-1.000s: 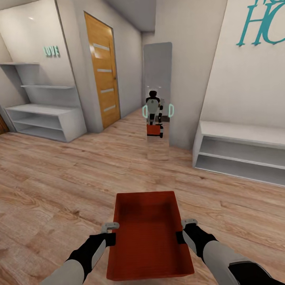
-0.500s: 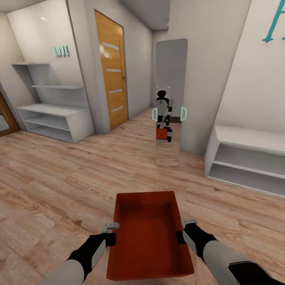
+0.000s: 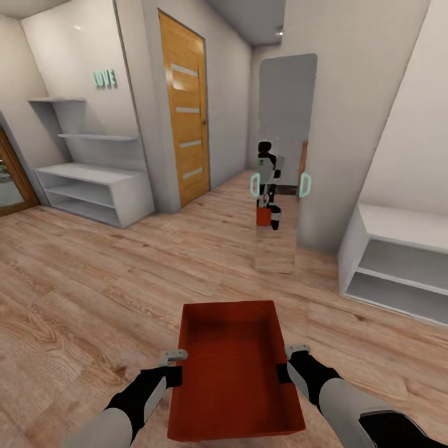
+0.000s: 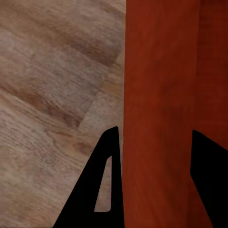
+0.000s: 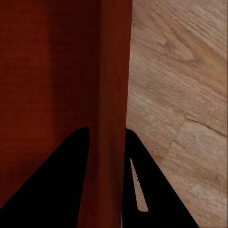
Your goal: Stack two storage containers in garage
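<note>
One red-orange storage container point(image 3: 233, 373) hangs open-topped and empty above the wood-plank floor, low in the middle of the head view. My left gripper point(image 3: 176, 373) is shut on its left wall and my right gripper point(image 3: 283, 371) on its right wall. In the left wrist view the black fingers point(image 4: 102, 190) straddle the container wall point(image 4: 161, 104). Through the right wrist camera the fingers point(image 5: 61, 185) pinch the other wall point(image 5: 114, 85) the same way. The garage is out of view.
An orange wooden door point(image 3: 185, 112) stands ahead on the left. A tall mirror point(image 3: 283, 162) ahead reflects the robot with the bin. White shelves point(image 3: 93, 183) line the left wall, and another white shelf unit point(image 3: 398, 261) stands at the right. A corridor runs between door and mirror.
The whole view has shifted: door, mirror and shelves have slid rightward and grown, so the camera has moved. The container and both grippers hold the same place in the picture.
</note>
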Motion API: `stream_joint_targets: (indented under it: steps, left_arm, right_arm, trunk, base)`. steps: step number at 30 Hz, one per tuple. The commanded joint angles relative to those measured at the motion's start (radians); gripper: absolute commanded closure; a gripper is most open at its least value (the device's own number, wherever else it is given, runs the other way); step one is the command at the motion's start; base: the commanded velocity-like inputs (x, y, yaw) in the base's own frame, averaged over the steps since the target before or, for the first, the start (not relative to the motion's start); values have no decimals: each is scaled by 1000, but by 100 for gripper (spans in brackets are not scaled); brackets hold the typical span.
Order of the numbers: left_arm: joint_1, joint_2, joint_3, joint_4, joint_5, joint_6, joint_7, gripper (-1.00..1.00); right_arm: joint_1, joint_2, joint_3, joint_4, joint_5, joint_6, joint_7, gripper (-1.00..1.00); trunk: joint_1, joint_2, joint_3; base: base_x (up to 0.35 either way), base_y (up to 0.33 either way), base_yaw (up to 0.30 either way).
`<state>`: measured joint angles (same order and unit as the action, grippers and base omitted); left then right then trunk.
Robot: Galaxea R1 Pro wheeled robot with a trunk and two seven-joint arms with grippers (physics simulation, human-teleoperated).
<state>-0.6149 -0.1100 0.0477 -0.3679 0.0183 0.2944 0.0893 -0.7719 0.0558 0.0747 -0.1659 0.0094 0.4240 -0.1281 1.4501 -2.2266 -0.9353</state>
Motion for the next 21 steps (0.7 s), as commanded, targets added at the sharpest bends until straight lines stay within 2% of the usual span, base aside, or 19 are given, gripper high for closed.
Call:
stream_joint_targets:
  steps: [1, 21]
  left_arm:
    - [0, 0, 6, -2, -8, 6, 4, 100]
    - [0, 0, 6, -2, -8, 6, 4, 100]
  right_arm:
    - [0, -1, 0, -3, 14, 9, -3, 100]
    - [0, -1, 0, -3, 14, 9, -3, 100]
  trunk:
    - [0, 0, -1]
    - [0, 0, -1]
  base:
    - [348, 0, 132]
    - [348, 0, 67]
